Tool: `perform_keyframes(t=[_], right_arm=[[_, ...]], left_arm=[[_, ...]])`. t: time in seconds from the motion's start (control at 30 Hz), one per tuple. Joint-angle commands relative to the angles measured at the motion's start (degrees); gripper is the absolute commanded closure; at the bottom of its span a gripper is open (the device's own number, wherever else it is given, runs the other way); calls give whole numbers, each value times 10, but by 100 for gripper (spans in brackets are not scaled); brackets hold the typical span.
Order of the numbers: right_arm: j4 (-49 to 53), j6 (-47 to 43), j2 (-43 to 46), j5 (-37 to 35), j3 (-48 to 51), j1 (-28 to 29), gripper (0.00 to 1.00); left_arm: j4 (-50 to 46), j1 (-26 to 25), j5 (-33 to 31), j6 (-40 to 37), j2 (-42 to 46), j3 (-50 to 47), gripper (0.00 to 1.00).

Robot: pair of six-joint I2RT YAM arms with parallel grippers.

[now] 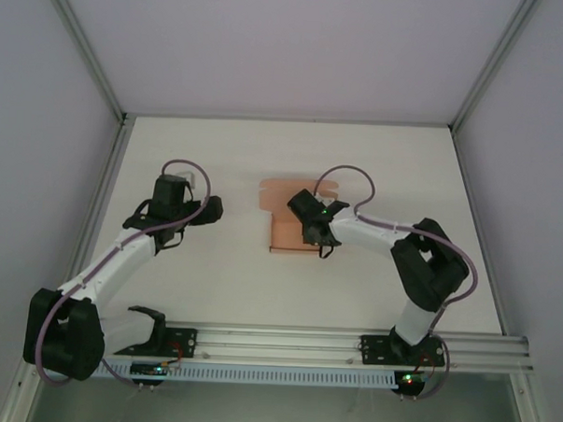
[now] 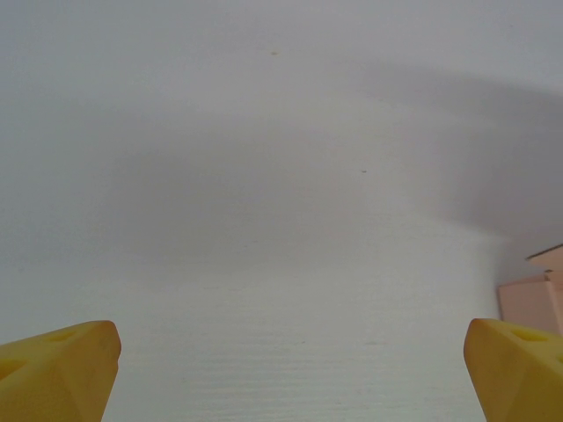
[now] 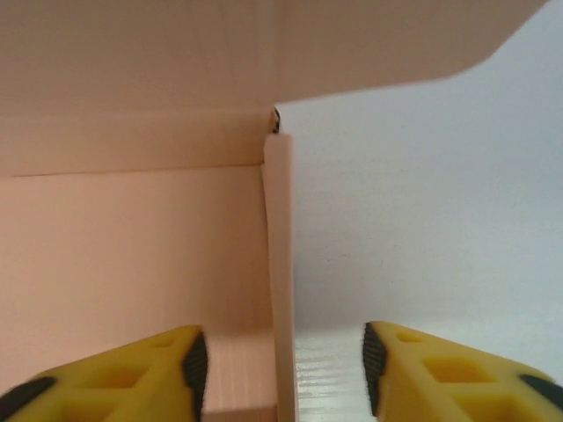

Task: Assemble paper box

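Note:
The paper box (image 1: 285,228) is salmon-pink card, partly folded, lying mid-table with a flap (image 1: 275,190) spread out behind it. My right gripper (image 1: 313,229) is low over its right side. In the right wrist view the gripper (image 3: 283,369) is open and straddles an upright side wall (image 3: 280,264). The left finger (image 3: 167,369) is inside the box over its floor (image 3: 132,237), the right one over the table, and neither pad touches the card. My left gripper (image 1: 168,199) hangs open over bare table left of the box (image 2: 532,294), with nothing between its fingers (image 2: 62,369).
The white table (image 1: 213,283) is bounded by grey walls with metal frame posts (image 1: 88,48) at left and right. An aluminium rail (image 1: 285,342) carrying the arm bases runs along the near edge.

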State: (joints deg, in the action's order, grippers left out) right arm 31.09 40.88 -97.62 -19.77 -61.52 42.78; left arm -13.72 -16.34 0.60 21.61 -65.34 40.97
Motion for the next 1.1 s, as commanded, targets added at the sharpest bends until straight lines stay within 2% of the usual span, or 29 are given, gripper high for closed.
perform_keyframes(t=[0.0,0.1,0.17,0.23,0.27,0.33,0.37,0.43,0.57,0.63,0.77,0.83,0.87,0.97,1.07], right_arm=[[-6,-31,48,-18,12,0,40],[-14,-130,107,-33,22,-2,24],[-17,-212,147,-48,25,-5,1],[-36,-281,184,-48,34,-11,1],[-57,-335,203,-22,43,-20,1],[-91,-426,231,52,55,-43,1],[-102,-476,242,117,58,-61,1],[-108,-529,248,196,45,-96,1],[-24,-597,203,343,-39,-169,1],[26,-646,161,374,-92,-189,1],[90,-727,78,381,-164,-217,2],[127,-754,38,401,-205,-233,6],[141,-759,20,404,-223,-237,10],[183,-763,-31,406,-275,-249,35],[208,-789,-55,432,-295,-256,43]], left_arm=[[28,-11,58,-35,10,6,0],[44,-31,110,-85,2,21,0],[59,-52,122,-114,-12,37,0],[66,-66,150,-143,-34,59,0],[66,-70,169,-157,-49,74,0],[60,-71,207,-179,-80,106,0],[51,-71,222,-197,-98,126,0],[27,-71,238,-225,-135,171,0],[-53,-72,285,-298,-215,267,0],[-95,-74,315,-344,-254,309,0],[-160,-75,332,-406,-318,375,0],[-179,-76,331,-423,-341,398,0],[-182,-77,335,-430,-351,408,2],[-213,-79,339,-451,-380,435,12],[-225,-82,349,-459,-399,452,25]])
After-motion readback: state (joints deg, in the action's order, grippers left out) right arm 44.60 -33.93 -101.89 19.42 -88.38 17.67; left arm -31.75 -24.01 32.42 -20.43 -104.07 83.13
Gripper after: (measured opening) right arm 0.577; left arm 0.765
